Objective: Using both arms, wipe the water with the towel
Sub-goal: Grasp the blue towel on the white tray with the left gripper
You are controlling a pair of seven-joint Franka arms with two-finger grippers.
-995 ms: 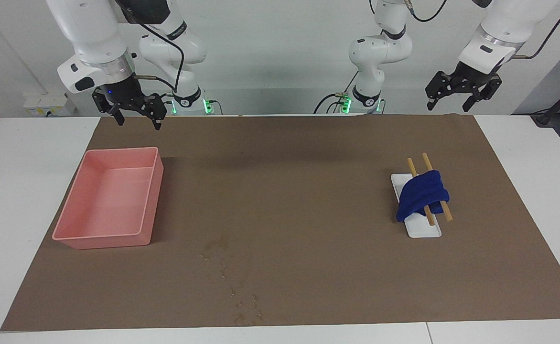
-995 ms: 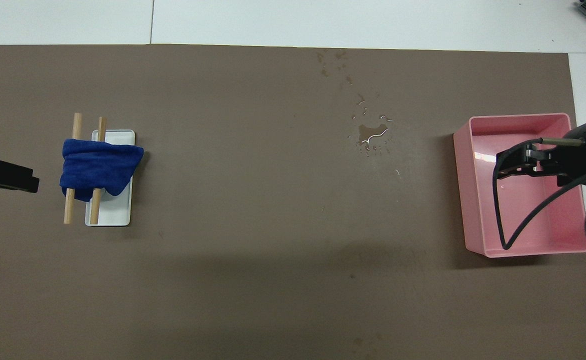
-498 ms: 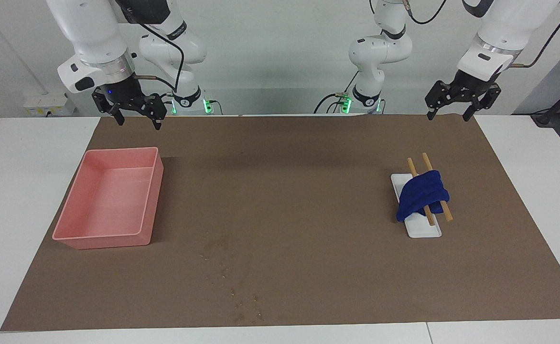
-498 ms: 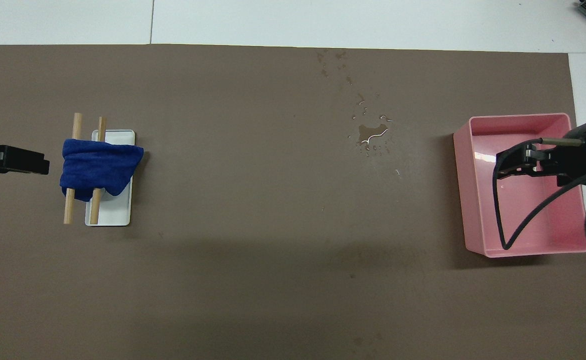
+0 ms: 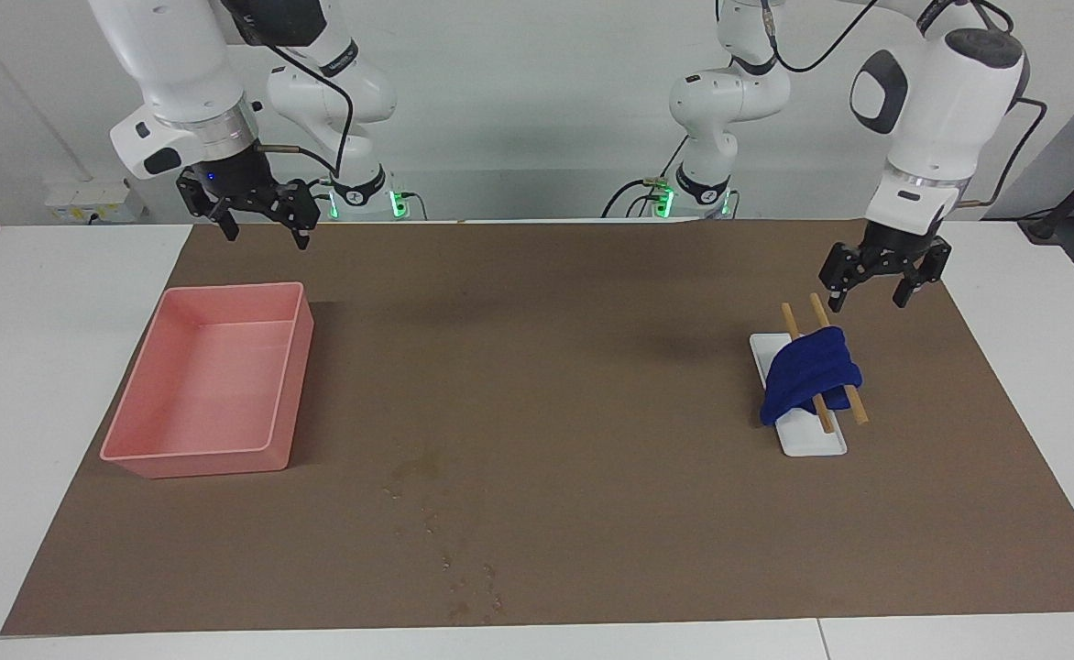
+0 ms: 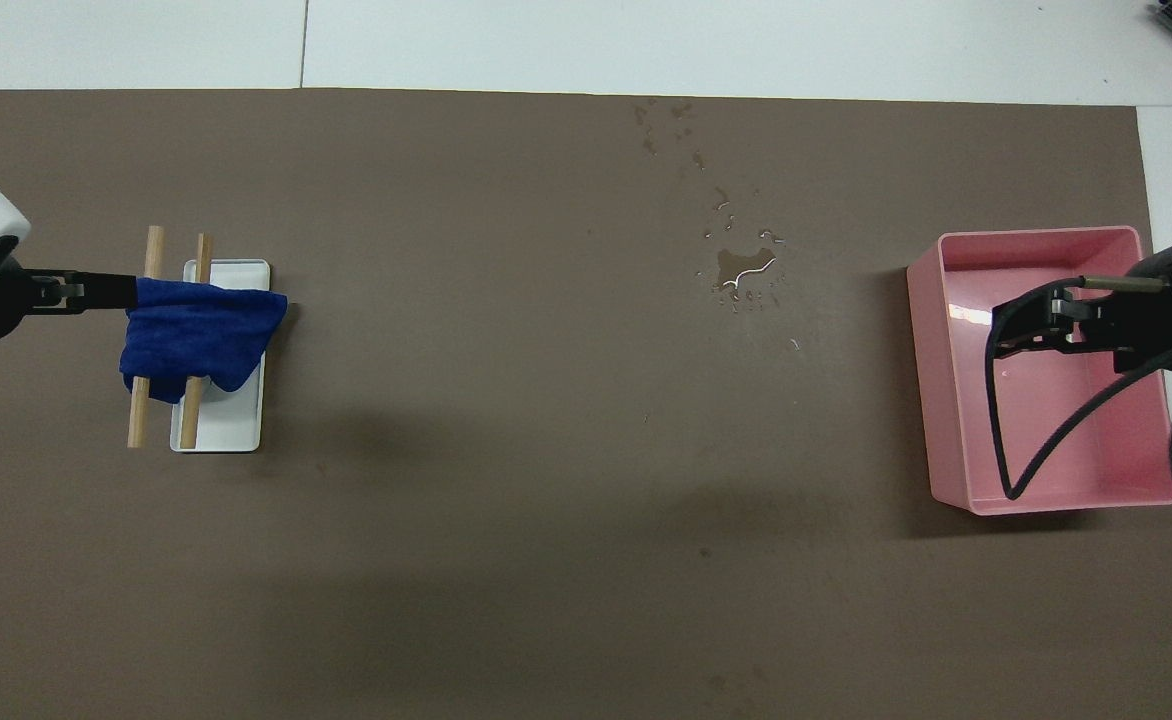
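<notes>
A dark blue towel (image 5: 810, 374) hangs over two wooden rods (image 5: 787, 319) that lie across a small white tray (image 5: 816, 443); it also shows in the overhead view (image 6: 201, 335). The water (image 5: 418, 470) is a glossy blotch with scattered droplets on the brown mat, farther from the robots than the towel, mid-table (image 6: 741, 268). My left gripper (image 5: 871, 291) is open and empty, in the air just beside the towel toward the left arm's end (image 6: 116, 292), not touching it. My right gripper (image 5: 264, 229) is open and empty, waiting over the pink bin (image 6: 1036, 325).
A pink rectangular bin (image 5: 212, 445) stands on the mat (image 5: 592, 367) toward the right arm's end and holds nothing (image 6: 956, 400). White table (image 5: 42, 367) borders the mat on three sides.
My left gripper has come down and moved in toward the towel from the mat's edge. The right arm, towel and water have not moved.
</notes>
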